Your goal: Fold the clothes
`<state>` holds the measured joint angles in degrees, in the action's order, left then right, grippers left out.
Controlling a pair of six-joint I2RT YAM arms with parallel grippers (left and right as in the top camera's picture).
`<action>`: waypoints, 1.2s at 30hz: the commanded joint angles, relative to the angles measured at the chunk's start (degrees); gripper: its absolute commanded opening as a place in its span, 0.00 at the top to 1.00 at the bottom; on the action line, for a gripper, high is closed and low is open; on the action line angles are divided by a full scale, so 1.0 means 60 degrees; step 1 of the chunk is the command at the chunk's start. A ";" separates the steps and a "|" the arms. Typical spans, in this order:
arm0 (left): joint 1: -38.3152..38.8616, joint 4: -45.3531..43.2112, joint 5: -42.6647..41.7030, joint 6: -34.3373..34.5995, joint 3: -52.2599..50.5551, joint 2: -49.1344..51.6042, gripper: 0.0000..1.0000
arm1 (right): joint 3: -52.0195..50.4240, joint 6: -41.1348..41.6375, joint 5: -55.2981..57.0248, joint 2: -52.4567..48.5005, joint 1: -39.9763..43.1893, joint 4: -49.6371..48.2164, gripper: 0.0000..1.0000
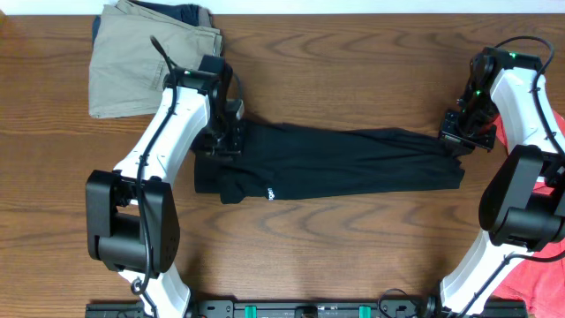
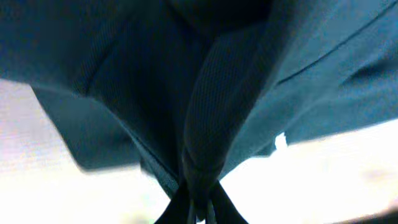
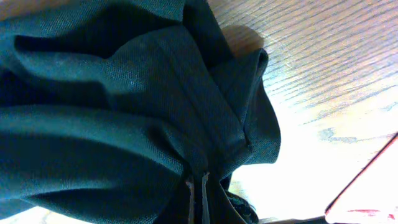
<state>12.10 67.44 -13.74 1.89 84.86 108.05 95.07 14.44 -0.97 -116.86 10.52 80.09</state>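
The black garment (image 1: 344, 163) lies stretched lengthwise across the table (image 1: 353, 62) between 2 arms. The left gripper (image 1: 225, 134) is clamped on its wider end, apparently a bunched fold. The right gripper (image 1: 461, 132) pinches the narrow end tight.

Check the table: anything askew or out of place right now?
Nothing damaged. The black garment lies as a narrow, wrinkled band, bunched at the end pinched by the left end effector; the right end effector pinches the other end. A red shirt lies crumpled at the far right edge.
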 commanded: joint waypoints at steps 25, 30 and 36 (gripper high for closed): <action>-0.0047 0.2597 0.1362 0.0171 -0.0918 -0.0091 0.93 | 0.0528 0.0025 0.1089 -0.0073 0.0612 0.0750 0.99; -0.0047 0.2867 0.1366 0.0452 -0.1064 -0.0091 0.32 | 0.0528 0.0084 0.1166 -0.0073 0.0630 0.0914 0.44; -0.0051 0.2871 0.1362 0.0685 -0.1049 -0.0095 0.30 | 0.0528 0.0084 0.1042 -0.0073 0.0616 0.1162 0.01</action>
<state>12.10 84.62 -6.39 4.45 78.43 108.05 97.12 14.66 4.73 -116.86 14.09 86.89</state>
